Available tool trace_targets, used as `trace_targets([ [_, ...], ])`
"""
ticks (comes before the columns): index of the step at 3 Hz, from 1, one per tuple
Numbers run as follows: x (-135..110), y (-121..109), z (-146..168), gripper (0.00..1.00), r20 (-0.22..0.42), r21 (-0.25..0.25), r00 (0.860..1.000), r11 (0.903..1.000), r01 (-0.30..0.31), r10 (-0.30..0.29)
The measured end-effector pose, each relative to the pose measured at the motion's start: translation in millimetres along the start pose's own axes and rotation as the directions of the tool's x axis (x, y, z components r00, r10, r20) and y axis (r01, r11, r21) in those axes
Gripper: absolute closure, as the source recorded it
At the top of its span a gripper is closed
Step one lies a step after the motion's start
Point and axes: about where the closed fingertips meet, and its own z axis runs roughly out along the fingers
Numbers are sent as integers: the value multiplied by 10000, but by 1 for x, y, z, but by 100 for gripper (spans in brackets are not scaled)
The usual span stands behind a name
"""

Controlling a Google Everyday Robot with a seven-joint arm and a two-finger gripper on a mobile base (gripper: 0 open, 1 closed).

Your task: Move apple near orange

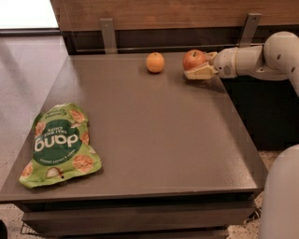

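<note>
Pincer: my pincer is at the far right corner of the desk, reaching in from the right and pointing left.
Pincer state: pinching the apple; one pale finger lies under and in front of the fruit, and the other shows at its upper right side.
Apple: red with a yellowish blush, held low over the back right edge of the desk. I cannot tell whether its underside touches the surface.
Orange: the orange sits on the desk near the back edge, to the left of the apple. The two are near each other but apart, with a strip of bare desk between them.
My arm: the white arm runs level from the right edge of the view to the pincer, beyond the side of the desk.
Snack bag: a green snack bag lies flat at the front left corner of the desk, well apart from both fruits.
Behind the desk: two metal brackets stand upright against a wooden panel.
</note>
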Motion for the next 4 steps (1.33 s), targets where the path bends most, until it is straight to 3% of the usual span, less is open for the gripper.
trace_targets([
  [1, 15, -6, 19, 100, -41, -70, 10000, 10000, -47, 47],
  [2, 26, 0, 48, 100, -304, -666, 9988, 9969, -410, 390],
  [3, 21, -1, 46, 84, -314, -690, 9987, 9967, -424, 403],
  [4, 19, -1, 45, 59, -314, -691, 9987, 9967, -424, 403],
])
